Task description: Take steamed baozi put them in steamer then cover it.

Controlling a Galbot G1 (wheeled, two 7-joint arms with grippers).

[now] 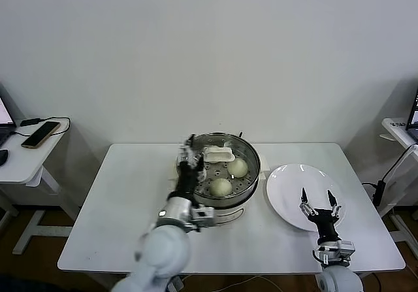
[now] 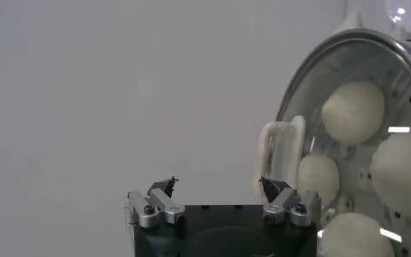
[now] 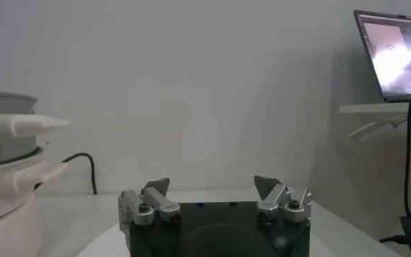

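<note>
The steamer [image 1: 249,186] stands at the table's middle, a steel pot on a white base. Two steamed baozi [image 1: 237,167] show inside it in the head view; the left wrist view shows several baozi [image 2: 352,112] on the perforated tray. A glass lid with a white handle [image 1: 219,153] seems to lie over the pot. My left gripper [image 1: 189,156] is open and empty beside the steamer's left rim, its fingertip close to the lid handle [image 2: 278,155]. My right gripper [image 1: 318,204] is open and empty above the bare white plate [image 1: 287,181].
The white table [image 1: 124,200] carries only the steamer and the plate. A side table with a phone [image 1: 40,134] stands at the far left. A laptop [image 3: 400,49] on a shelf and cables are at the far right. The steamer's side handles [image 3: 24,126] show in the right wrist view.
</note>
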